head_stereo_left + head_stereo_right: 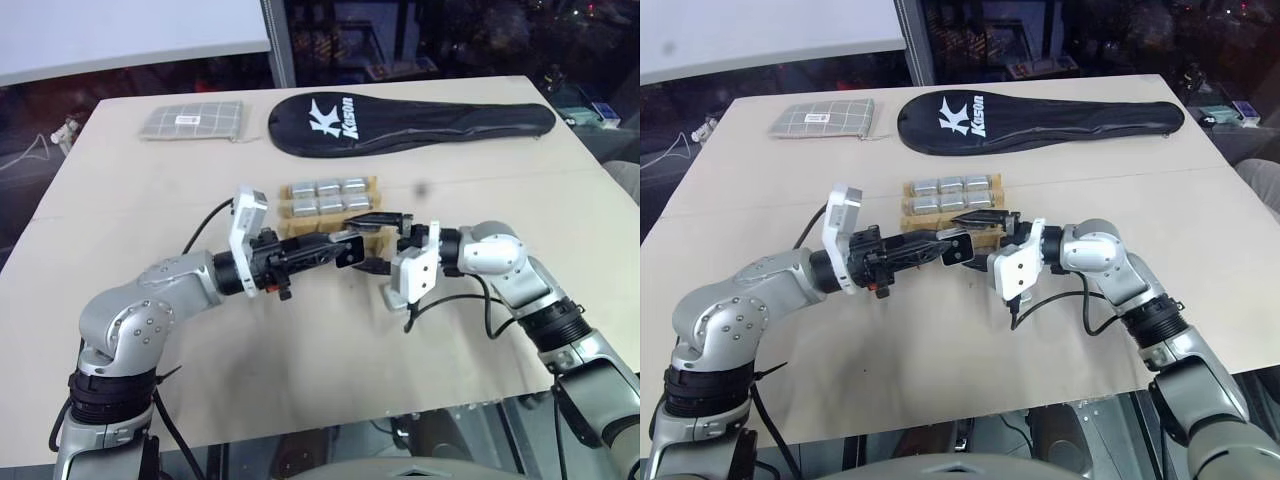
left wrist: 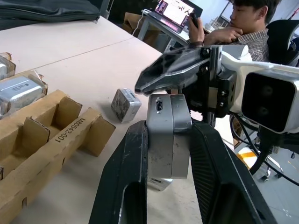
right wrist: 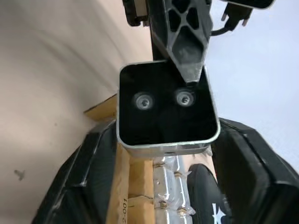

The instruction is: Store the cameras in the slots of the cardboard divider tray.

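- Gripping a boxy silver-grey metal camera (image 2: 168, 135) between matte black fingers, the left gripper (image 2: 169, 154) hovered near the brown corrugated cardboard divider tray (image 1: 330, 212).
- Right gripper (image 3: 154, 172) flanked it, jaws spread wide.
- Six wrapped cameras (image 1: 328, 196) filled slots.

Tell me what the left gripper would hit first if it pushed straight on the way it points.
Most likely the right gripper: it sits right ahead of the left gripper, around the camera that the left one clamps. Depth is hard to judge, but the gap looks very small.
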### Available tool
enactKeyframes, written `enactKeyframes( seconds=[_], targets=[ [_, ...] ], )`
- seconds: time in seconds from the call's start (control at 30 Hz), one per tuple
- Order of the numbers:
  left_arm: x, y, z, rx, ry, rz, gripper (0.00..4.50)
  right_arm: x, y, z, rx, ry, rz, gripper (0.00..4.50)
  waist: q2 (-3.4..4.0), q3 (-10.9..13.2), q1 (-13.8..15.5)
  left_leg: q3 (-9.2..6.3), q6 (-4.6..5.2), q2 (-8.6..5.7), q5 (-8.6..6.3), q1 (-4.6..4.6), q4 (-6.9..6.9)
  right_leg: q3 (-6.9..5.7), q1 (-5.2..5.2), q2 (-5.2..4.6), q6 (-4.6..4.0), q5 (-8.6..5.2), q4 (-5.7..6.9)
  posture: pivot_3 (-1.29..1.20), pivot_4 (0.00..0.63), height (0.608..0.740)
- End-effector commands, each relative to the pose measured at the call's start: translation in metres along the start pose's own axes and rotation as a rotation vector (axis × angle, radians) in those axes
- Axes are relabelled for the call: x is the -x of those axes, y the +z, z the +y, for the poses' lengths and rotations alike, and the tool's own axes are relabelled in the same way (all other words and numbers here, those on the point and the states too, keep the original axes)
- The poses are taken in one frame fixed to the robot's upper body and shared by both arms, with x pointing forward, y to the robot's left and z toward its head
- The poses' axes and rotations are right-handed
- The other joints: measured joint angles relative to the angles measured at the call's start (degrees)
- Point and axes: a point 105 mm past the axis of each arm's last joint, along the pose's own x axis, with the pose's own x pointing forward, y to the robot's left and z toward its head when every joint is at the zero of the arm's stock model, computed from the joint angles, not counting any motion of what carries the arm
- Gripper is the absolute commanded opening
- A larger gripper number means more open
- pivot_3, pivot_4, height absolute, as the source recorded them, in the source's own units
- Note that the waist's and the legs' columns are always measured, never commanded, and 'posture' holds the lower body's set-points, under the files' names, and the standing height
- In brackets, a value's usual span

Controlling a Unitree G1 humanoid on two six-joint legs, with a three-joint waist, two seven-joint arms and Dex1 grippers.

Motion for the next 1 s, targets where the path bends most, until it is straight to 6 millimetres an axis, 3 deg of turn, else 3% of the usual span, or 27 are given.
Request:
enactKeyframes(
  seconds=[0.03, 0.3, 0.43, 0.63, 0.8, 1.0],
  targets=[
    [0.005, 0.01, 0.003, -0.078, 0.018, -0.015, 0.71, 0.015, 0.009, -0.009, -0.069, -0.063, -0.015, 4.42, 0.0, 0.0, 0.03, 0.0, 0.0, 0.0, 0.0, -0.01, 0.0, 0.0, 0.0, 0.0, 0.0, 0.0, 0.0, 0.0, 0.15, 0.74],
    [0.027, 0.043, 0.044, -0.33, 0.182, -0.128, 0.71, 0.107, 0.02, 0.024, -0.765, -0.15, 0.099, 4.42, 0.02, 0.04, 1.29, 0.05, 0.1, -0.07, -0.05, -0.11, 0.0, -0.01, 0.02, -0.13, -0.22, -0.16, -0.16, 0.0, 0.15, 0.74],
    [0.038, 0.043, 0.069, -0.367, 0.226, -0.143, 0.71, 0.147, 0.048, 0.041, -1.089, -0.119, 0.09, 4.42, 0.04, 0.06, 1.54, 0.23, 0.11, -0.03, -0.05, -0.1, 0.0, -0.07, 0.05, -0.05, -0.04, -0.27, -0.15, 0.0, 0.15, 0.74],
    [0.038, 0.029, 0.091, -0.454, 0.206, -0.099, 0.71, 0.184, 0.062, 0.043, -1.212, -0.286, 0.094, 4.42, -0.06, 0.06, 1.46, 0.42, 0.12, 0.11, -0.05, -0.03, 0.05, -0.03, 0.09, 0.08, 0.02, -0.3, -0.12, 0.0, 0.15, 0.74],
    [0.028, 0.019, 0.099, -0.511, 0.15, -0.106, 0.71, 0.196, 0.072, 0.047, -1.226, -0.36, 0.027, 4.42, -0.12, 0.05, 1.68, 0.34, 0.12, 0.08, -0.06, -0.11, 0.06, -0.09, 0.08, 0.05, 0.27, -0.16, -0.17, 0.0, 0.15, 0.74],
    [0.015, 0.012, 0.092, -0.524, -0.015, -0.133, 0.71, 0.202, 0.073, 0.051, -1.226, -0.363, 0.054, 4.42, -0.15, 0.06, 1.47, 0.4, 0.12, 0.08, -0.06, -0.1, 0.09, -0.07, 0.08, 0.02, 0.28, -0.15, -0.17, 0.0, 0.15, 0.74]
  ],
)
